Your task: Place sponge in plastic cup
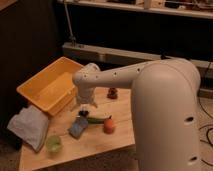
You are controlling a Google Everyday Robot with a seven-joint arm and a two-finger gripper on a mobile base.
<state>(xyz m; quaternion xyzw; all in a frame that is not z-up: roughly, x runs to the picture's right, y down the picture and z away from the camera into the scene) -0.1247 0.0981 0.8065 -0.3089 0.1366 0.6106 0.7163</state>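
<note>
Camera view is showing the small translucent light-green plastic cup (53, 144) sitting nearest us on the pale wooden table (102, 146), off to the near-left of the white two-finger gripper (86, 106) and well apart from it. Next back, the flat blue-grey rectangular sponge (78, 126) is lying on the wood just on the near side of the gripper, a touch to its left, with a gap between them. Its long side seems to be running slantwise, pointing roughly up at the gripper.

The gripper itself is hanging low over the table with its jaws spread and nothing in them. So I'm guessing the next move is a short reach toward us and down, pinching across the sponge's narrow side.

A long green vegetable (98, 120) and a round orange fruit (109, 125) are lying near-right of the gripper, just beside the sponge, so I'd be watching those. A big yellow rectangular tub (35, 92) is sitting to its far-left.
</note>
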